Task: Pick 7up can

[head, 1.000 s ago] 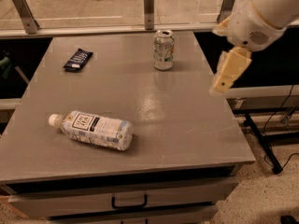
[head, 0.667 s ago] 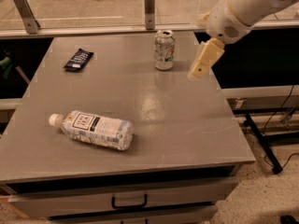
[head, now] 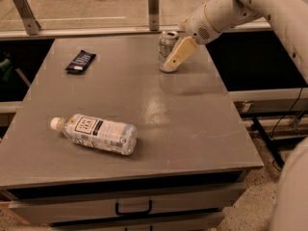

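Nearest the camera, one black drawer handle (head: 134, 208) sits below the front edge of the grey table (head: 192, 129). On the near left of the tabletop lies one clear plastic bottle (head: 96, 134), on its side with its white cap pointing left; its white label carries dark block lettering that cannot be read. Further back on the left lies one flat dark snack packet (head: 80, 61), with pale printing that is too faint to read.

At the far centre-right of the table stands one 7up can (head: 165, 44), upright, silver-white, pull-tab top visible; no brand name is legible on it. The gripper (head: 175, 57), on a white arm reaching in from the upper right, is at the can, its cream tip overlapping the can's right side and base. The gripper is spread open. Behind the table, two metal posts (head: 153, 1) stand upright.
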`<action>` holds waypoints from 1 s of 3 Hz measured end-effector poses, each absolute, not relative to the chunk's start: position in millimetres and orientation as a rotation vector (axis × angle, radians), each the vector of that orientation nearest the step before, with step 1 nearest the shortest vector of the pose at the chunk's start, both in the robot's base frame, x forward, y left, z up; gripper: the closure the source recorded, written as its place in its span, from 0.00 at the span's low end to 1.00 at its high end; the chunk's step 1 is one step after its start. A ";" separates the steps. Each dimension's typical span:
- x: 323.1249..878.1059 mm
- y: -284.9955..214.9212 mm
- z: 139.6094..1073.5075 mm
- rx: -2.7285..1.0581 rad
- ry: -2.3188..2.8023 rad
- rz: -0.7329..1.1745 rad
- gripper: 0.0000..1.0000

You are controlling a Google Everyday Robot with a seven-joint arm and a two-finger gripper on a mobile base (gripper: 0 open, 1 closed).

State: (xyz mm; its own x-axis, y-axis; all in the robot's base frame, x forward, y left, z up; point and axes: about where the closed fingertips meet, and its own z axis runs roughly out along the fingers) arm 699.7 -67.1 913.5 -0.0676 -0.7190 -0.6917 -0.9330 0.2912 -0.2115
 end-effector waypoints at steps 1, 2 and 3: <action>727.8 -53.2 897.2 -1.395 1.845 0.458 0.00; 744.9 -48.5 884.5 -1.323 1.866 0.522 0.18; 750.3 -49.4 883.3 -1.273 1.870 0.589 0.41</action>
State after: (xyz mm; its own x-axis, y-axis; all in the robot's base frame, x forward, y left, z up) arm 750.3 -49.4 883.3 -0.1912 -0.5563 -0.8087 -0.9192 0.3904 -0.0512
